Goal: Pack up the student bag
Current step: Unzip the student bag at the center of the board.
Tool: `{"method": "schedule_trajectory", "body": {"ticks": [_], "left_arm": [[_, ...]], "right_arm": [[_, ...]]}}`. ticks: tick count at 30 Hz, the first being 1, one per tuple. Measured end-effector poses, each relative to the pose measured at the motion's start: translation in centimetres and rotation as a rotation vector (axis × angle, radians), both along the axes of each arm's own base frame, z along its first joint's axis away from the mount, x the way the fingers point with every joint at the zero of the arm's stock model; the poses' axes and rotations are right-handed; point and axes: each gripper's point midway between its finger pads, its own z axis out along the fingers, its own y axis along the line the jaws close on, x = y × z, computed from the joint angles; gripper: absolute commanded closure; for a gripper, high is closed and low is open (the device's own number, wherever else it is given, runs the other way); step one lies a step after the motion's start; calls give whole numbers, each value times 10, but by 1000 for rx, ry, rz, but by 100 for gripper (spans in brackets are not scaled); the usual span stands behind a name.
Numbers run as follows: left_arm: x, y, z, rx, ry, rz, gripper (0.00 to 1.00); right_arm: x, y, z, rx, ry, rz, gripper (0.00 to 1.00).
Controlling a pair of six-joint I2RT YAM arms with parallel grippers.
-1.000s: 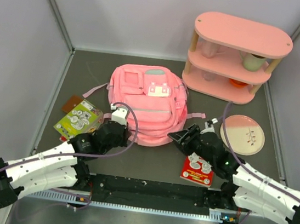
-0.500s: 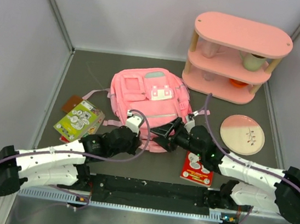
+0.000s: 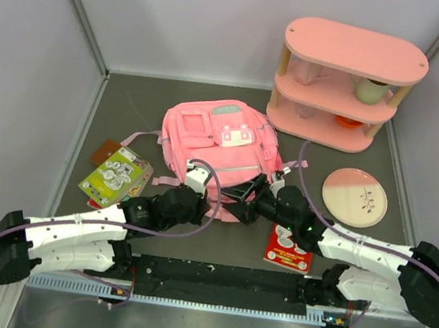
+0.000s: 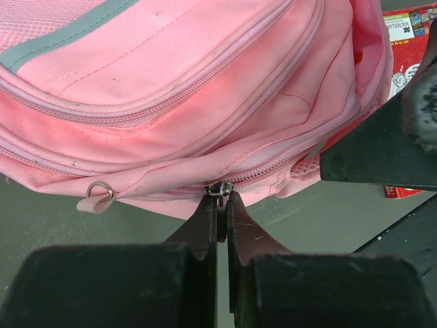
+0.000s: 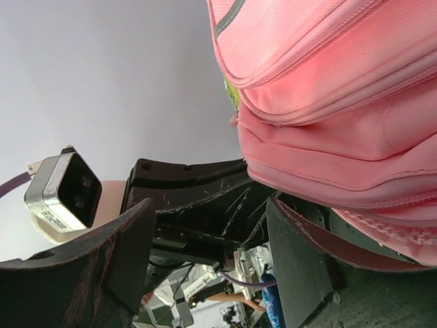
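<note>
Left claw (image 4: 220, 199) pinches zipper pull (image 4: 220, 187) (student bag (image 4: 205, 89) just ahead); right claw (image 5: 210, 208) gapes beside.

Right gripper (image 5: 212, 205): fingers (image 5: 297, 266) spread wide, gripping nothing. Student bag (image 5: 341, 102), pink with zip seams and a grey stripe (image 5: 231, 17), fills much of the view, its lower edge just beside one finger. Left gripper and a purple cable (image 5: 246, 279) show through the gap. Pale wall (image 5: 102, 68) behind.
</note>
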Motion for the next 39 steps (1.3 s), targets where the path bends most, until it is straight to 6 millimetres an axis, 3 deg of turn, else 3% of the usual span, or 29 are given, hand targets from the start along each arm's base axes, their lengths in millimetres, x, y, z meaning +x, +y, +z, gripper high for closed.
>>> {"method": "schedule_trajectory", "body": {"ticks": [13, 18, 20, 23, 33, 39], "left_arm": [[-5, -13, 10, -27, -44, -41, 100], [-7, -16, 12, -20, -67, -54, 100], [-8, -16, 13, -23, -74, -59, 100], [-11, -18, 13, -35, -85, -74, 100], [-30, -30, 5, -51, -96, -173, 100], [-31, -33, 0, -34, -95, -179, 100]], "right_arm": [[14, 3, -17, -4, 36, -69, 41], [18, 0, -19, -3, 28, -92, 50], [19, -1, -21, -2, 26, -99, 59], [17, -6, -24, -6, 26, -107, 62], [26, -20, -32, -53, 28, -182, 60], [25, -17, -45, -103, 51, -167, 50]]}}
